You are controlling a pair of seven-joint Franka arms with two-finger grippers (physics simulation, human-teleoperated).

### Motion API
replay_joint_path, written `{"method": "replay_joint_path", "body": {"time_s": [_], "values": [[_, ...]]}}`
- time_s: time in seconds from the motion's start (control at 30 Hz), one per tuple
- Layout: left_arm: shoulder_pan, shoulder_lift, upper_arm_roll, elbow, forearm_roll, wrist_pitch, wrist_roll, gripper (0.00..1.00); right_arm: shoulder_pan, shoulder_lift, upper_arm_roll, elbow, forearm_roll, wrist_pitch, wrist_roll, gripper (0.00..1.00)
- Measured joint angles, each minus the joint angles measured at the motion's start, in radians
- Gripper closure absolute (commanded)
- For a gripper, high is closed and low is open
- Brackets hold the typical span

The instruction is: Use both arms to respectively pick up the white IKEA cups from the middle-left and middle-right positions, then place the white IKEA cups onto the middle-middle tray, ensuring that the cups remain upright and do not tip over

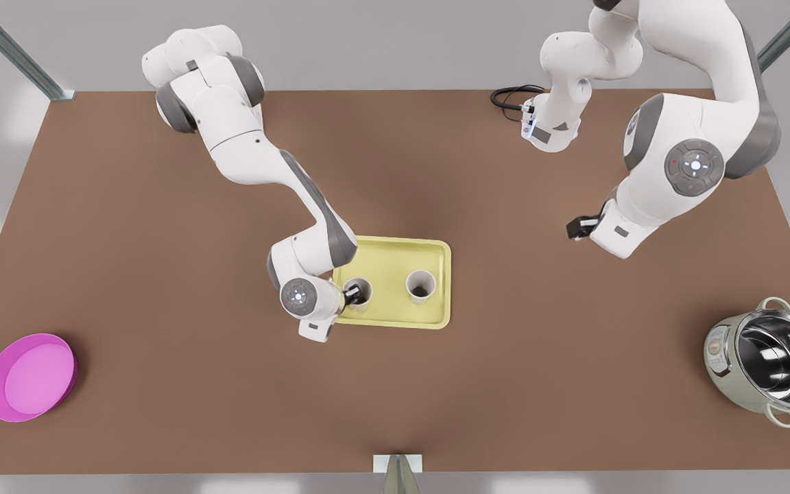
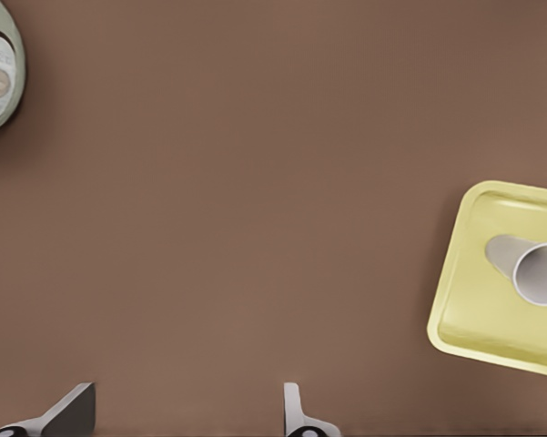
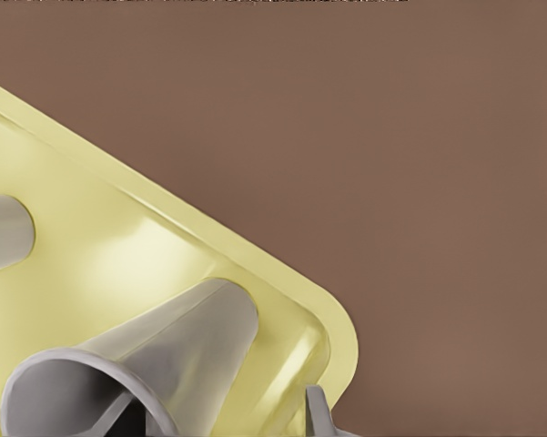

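Yellow tray [image 1: 395, 255] carries both cups upright. The right claw [image 1: 354, 296], spread, straddles one cup's [image 1: 362, 285] wall; lift straight up. The left claw [image 1: 576, 227], spread, waits well apart.

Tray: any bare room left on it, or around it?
Tray is crowded: two cups, right claw at one. Bare table runs between the tray and the pot, under the open left claw, and toward the pink dish.

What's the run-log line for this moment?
tray: two white cups upright | right gripper: open, astride one cup's wall | left gripper: open, waiting over table
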Motion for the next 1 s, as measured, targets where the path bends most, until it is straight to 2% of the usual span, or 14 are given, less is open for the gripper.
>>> {"method": "replay_joint_path", "body": {"time_s": [0.3,0.4,0.63,0.7,0.77,0.87,1.0], "values": [[0.015,0.01,0.001,0.0,-0.019,-0.007,0.078,0.0,-0.01,-0.012,0.0,0.006,0.022,0.005,0.046,0.0],[0.027,0.015,0.001,0.0,-0.034,-0.007,0.097,0.0,-0.022,-0.081,-0.002,0.002,0.028,-0.009,0.057,0.0],[0.035,0.027,0.002,0.0,-0.043,-0.008,0.13,0.0,-0.279,-0.116,-0.038,-0.017,-0.18,-0.046,0.069,0.0],[0.034,0.03,0.002,0.0,-0.043,-0.007,0.138,0.0,-0.305,-0.234,-0.047,-0.008,-0.235,-0.093,0.066,0.0],[0.036,0.031,0.001,0.0,-0.044,-0.001,0.144,0.0,-0.329,-0.423,-0.046,-0.046,-0.267,-0.181,0.066,0.0],[0.047,0.031,0.002,0.0,-0.045,0.004,0.153,0.0,-0.42,-0.668,-0.044,-0.249,-0.295,-0.27,0.069,0.0],[0.049,0.031,0.0,-0.002,-0.045,0.009,0.163,0.0,-0.455,-0.769,-0.046,-0.33,-0.31,-0.321,0.072,0.0]]}}
